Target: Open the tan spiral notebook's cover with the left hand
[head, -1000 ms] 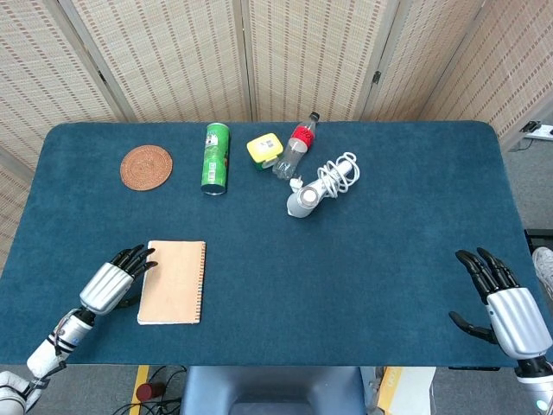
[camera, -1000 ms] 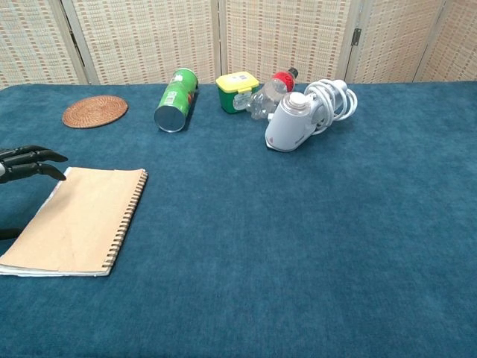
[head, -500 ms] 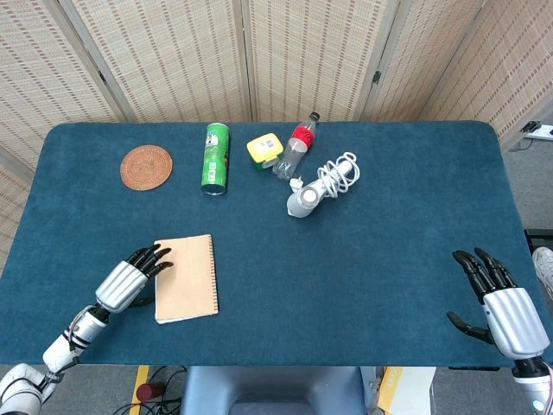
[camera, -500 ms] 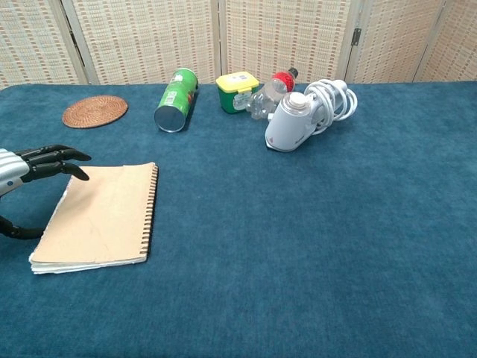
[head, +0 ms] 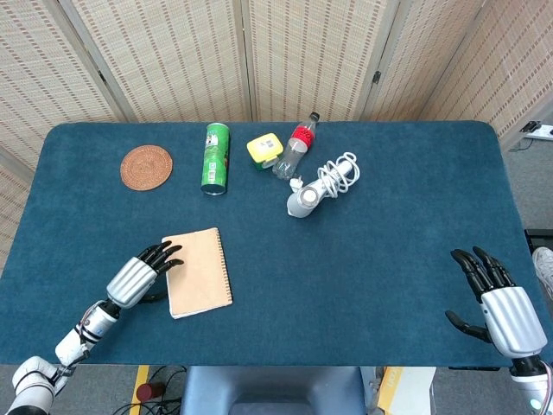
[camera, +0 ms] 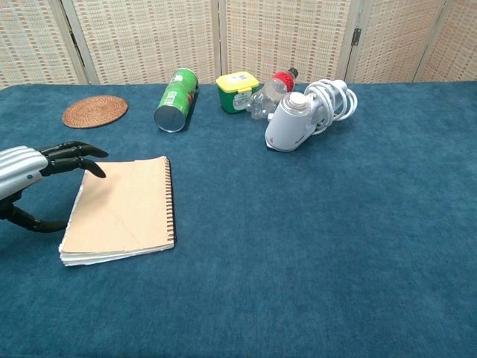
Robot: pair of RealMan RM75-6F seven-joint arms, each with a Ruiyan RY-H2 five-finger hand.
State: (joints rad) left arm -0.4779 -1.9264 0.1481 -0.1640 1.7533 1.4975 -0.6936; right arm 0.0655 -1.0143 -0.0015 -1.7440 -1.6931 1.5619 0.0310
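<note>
— While the cover is still flat, where does the tan spiral notebook (head: 199, 272) lie?

— On the near left part of the blue table (head: 363, 259), closed, its spiral binding along the right edge and slightly turned so that edge slants.

— And the left hand (head: 136, 278)?

— Just beside the notebook's left edge. Its dark fingers (camera: 78, 158) reach out together over the upper left corner of the cover, held close to one another and gently curved. From the chest view the thumb curls low along the left edge, under the fingers, so the page edge sits between thumb and fingers. I cannot tell whether the tips touch the cover or whether anything is pinched.

— What about the right hand (head: 499, 298)?

— Well apart, at the near right corner of the table, fingers spread and pointing away, holding nothing.

— What else is on the table?

— At the far side: a round woven coaster (head: 146, 167), a green can (head: 215, 157) lying on its side, a yellow box (head: 264, 149), a plastic bottle (head: 295, 146) with a red label lying down, and a white device (head: 304, 201) with a coiled cord.
</note>
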